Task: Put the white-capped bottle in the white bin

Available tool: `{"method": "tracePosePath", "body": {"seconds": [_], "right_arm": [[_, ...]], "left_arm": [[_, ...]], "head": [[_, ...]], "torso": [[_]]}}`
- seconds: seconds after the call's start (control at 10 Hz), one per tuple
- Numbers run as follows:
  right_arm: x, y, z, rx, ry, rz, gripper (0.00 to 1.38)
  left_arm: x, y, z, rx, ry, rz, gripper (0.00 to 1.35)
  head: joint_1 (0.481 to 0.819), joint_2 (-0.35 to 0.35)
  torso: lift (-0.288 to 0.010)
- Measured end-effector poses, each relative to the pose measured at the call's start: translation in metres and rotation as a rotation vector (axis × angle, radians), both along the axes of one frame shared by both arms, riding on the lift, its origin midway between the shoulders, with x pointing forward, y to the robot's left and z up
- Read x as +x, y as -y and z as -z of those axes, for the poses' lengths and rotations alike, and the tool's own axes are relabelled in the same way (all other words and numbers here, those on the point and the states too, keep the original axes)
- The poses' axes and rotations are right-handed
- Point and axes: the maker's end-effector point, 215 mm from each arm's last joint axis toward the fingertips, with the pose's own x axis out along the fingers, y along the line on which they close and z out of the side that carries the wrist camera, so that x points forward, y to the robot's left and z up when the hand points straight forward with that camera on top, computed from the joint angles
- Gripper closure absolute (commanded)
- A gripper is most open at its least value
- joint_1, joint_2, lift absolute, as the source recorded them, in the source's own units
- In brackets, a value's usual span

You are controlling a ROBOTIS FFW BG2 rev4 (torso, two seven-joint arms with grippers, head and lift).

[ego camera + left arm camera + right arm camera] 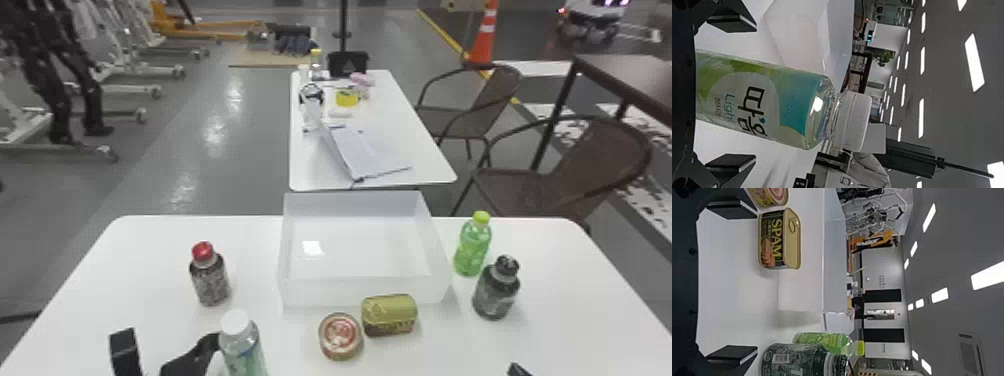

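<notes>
The white-capped bottle (243,350) stands upright near the table's front, left of centre. My left gripper (166,337) is open just left of it in the head view. In the left wrist view, the bottle (754,102) lies across the space between the widely spread fingers of the left gripper (755,92), with bare space on both sides. The white bin (365,290) is at the table's back middle, with nothing in it. My right gripper (519,370) is at the front right; in its wrist view the right gripper (755,282) stands open, holding nothing.
A red-capped bottle (210,280) stands left of the bin. A round can (340,336) and a yellow rectangular can (389,315) sit before it. At its right are a green bottle (472,247) and a dark bottle (496,292). Another table (420,150) stands behind.
</notes>
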Motion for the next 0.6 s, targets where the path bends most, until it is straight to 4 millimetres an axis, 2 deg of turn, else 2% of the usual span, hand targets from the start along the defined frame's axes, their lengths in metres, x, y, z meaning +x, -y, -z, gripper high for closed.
{"method": "tracePosePath", "body": {"seconds": [0.1,0.2,0.3,0.4,0.6], "right_arm": [[0.000,0.010,0.002,-0.033,-0.003,-0.012,0.09],[0.000,0.017,0.003,-0.056,-0.003,-0.015,0.09],[0.000,0.021,0.004,-0.066,-0.004,-0.014,0.09],[0.000,0.021,0.004,-0.068,-0.004,-0.015,0.09],[0.001,0.021,0.004,-0.069,-0.003,-0.018,0.09]], "left_arm": [[0.001,0.003,-0.002,0.001,0.005,0.008,0.17],[0.002,0.003,-0.003,0.002,0.009,0.009,0.34],[0.003,0.002,-0.004,0.004,0.014,0.009,0.82],[0.004,0.001,-0.003,0.005,0.014,0.010,0.97],[0.005,-0.001,-0.001,0.009,0.008,0.011,0.98]], "head": [[0.549,0.000],[0.549,0.000],[0.549,0.000],[0.549,0.000],[0.549,0.000]], "torso": [[-0.100],[-0.100],[-0.100],[-0.100],[-0.100]]}}
